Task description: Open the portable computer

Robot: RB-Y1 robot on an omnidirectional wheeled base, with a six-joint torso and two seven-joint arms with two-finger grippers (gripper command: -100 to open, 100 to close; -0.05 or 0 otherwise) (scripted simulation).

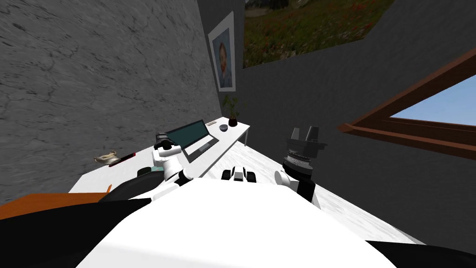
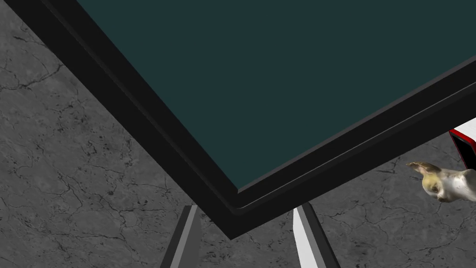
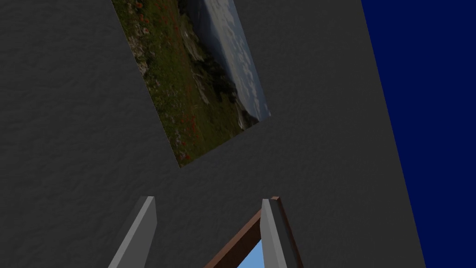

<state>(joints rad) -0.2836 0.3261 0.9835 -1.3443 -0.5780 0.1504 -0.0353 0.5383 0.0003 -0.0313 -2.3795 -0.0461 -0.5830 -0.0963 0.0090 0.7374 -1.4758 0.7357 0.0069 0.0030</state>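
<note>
The left end effector (image 2: 246, 208) is seen with its two fingers (image 2: 185, 239) spread, and the lower corner of the portable computer (image 2: 279, 83) lies between their tips. It cannot be told whether either finger touches that corner. The portable computer's lid is raised: a dark teal screen is framed by a black bezel, and in the head view the keyboard is laid flat on the white tabletop (image 1: 139, 163), close to the cracked grey wall (image 2: 69, 163). A small dog figurine (image 2: 444, 184) and a flat red-edged item (image 2: 465, 144) are placed just beyond the lid, on the same tabletop. Farther along it, a small dark round thing (image 1: 223, 127) and a potted plant (image 1: 231, 111) are seen. The right end effector (image 1: 304, 130) is held up, well apart from the tabletop, its fingers spread.
</note>
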